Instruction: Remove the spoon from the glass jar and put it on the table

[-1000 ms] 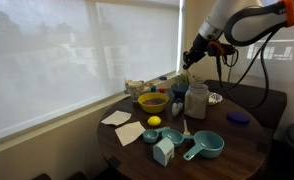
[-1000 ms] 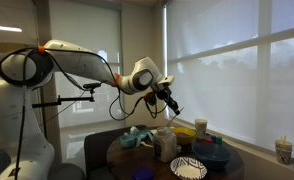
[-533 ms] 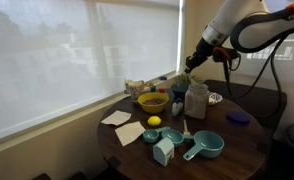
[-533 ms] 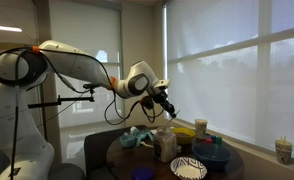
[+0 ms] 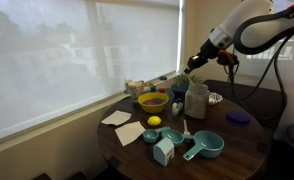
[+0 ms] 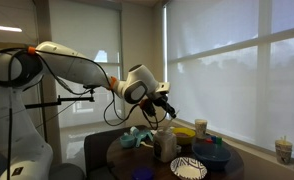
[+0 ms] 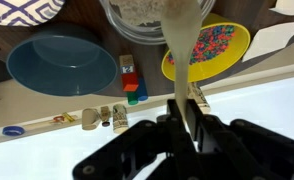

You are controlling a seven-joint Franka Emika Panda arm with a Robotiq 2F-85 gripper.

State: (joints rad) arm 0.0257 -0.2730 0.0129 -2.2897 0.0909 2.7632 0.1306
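Observation:
My gripper (image 7: 181,128) is shut on the handle of the pale cream spoon (image 7: 183,55). The spoon's wide end hangs over the mouth of the glass jar (image 7: 147,12), which holds beige contents; I cannot tell whether the tip is still inside. In both exterior views the gripper (image 5: 193,63) (image 6: 163,104) hovers above the jar (image 5: 196,100) (image 6: 167,146), with the spoon (image 6: 171,117) slanting down from it. The jar stands on the round dark wooden table (image 5: 242,150) (image 6: 125,162).
Beside the jar are a yellow bowl (image 5: 153,101) (image 7: 225,45), a lemon (image 5: 154,122), a teal carton (image 5: 164,151), teal measuring cups (image 5: 205,147), paper napkins (image 5: 115,118) and a purple lid (image 5: 238,117). A blue bowl (image 7: 62,65) and a patterned plate (image 6: 188,168) stand close by. A blind-covered window lies behind.
The gripper, still holding the spoon, has moved slightly lower and sideways above the jar. Nothing on the table has moved.

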